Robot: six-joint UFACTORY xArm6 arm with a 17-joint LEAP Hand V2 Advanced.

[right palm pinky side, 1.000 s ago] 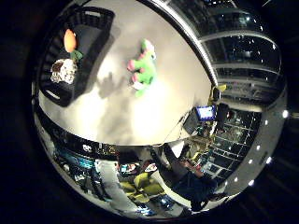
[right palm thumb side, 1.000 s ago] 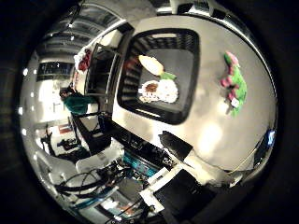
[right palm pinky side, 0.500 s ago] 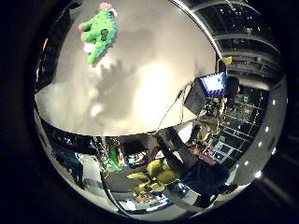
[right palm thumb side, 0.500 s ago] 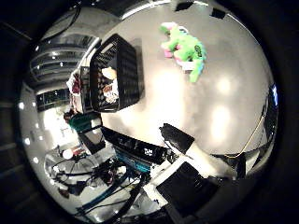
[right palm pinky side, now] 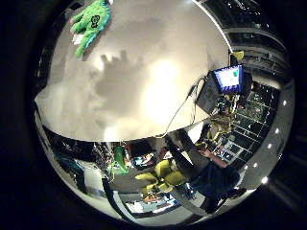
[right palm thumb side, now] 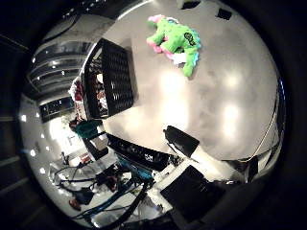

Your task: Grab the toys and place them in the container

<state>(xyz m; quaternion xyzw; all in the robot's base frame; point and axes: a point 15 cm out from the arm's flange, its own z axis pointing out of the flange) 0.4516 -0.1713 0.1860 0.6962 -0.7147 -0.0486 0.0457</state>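
Observation:
A green plush toy with pink and blue parts [right palm thumb side: 176, 40] lies on the white table [right palm thumb side: 201, 105]; it also shows in the right little finger side palm view [right palm pinky side: 91, 21]. A black mesh container [right palm thumb side: 113, 77] stands on the table beside it, with toys inside that are mostly hidden by its wall. The hand is above the table, away from the toy. A black part of the hand's body [right palm thumb side: 192, 163] shows in the right thumb side palm view, but no fingers are seen.
The table's edge [right palm pinky side: 125, 134] runs across the right little finger side palm view. Beyond it are a lit monitor [right palm pinky side: 228, 79], a yellow chair [right palm pinky side: 158, 175] and shelves. The hand's shadow [right palm pinky side: 120, 81] falls on the table.
The views have shifted: the camera moved, so the green toy sits nearer the picture edge and the container is seen more edge-on. The things on the table have not moved.

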